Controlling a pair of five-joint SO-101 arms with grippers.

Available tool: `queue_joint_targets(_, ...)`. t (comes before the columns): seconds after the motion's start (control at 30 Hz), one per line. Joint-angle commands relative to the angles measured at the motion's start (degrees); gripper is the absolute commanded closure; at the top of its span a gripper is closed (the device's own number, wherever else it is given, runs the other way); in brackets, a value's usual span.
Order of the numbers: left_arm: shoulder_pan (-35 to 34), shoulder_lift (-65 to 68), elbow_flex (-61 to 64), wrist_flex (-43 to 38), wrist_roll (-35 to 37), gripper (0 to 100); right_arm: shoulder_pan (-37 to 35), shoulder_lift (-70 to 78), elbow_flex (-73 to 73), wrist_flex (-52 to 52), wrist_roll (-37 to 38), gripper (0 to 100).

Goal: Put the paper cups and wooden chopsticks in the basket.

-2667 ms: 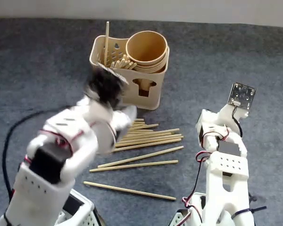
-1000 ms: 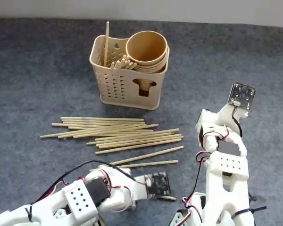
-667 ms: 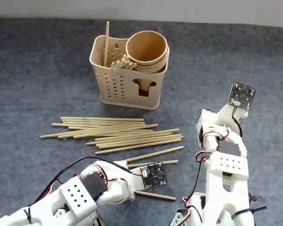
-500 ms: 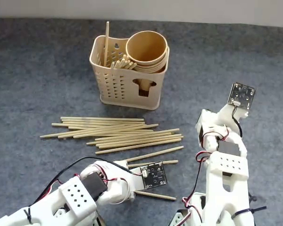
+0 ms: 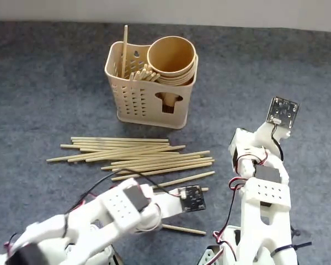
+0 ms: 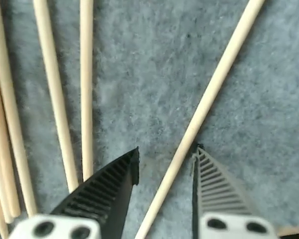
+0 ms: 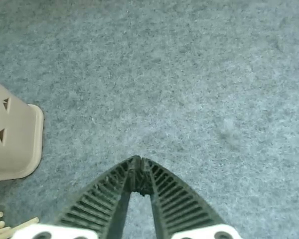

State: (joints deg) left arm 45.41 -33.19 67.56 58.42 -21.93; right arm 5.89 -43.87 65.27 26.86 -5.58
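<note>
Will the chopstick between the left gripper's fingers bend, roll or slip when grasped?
The chopstick is thin, straight wood: probably stiff and light. It looks round, so a push may roll it. The ribbed fingers of the left gripper should limit slipping.

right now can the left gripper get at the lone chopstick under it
Probably yes. The left gripper is open and low over the carpet, and the chopstick runs between its fingers, with nothing lying on it. The other chopsticks lie apart to one side.
</note>
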Motion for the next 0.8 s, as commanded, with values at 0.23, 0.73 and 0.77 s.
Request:
queue_joint_targets(0.23, -0.92, 10.59, -8.13, -0.35, -0.09, 100, 0.40, -1.36, -0.48, -1.54, 0.88, 98.8)
queue_joint_targets(0.73, -6.55, -4.70, -8.75, 8.09, -0.35, 99, 0.40, -1.36, -0.48, -1.54, 0.88, 98.8)
queue_joint_targets(0.77, -8.22, -6.99, -8.75, 8.70, -0.35, 99, 0.40, -1.36, -0.48, -1.54, 0.88, 98.8)
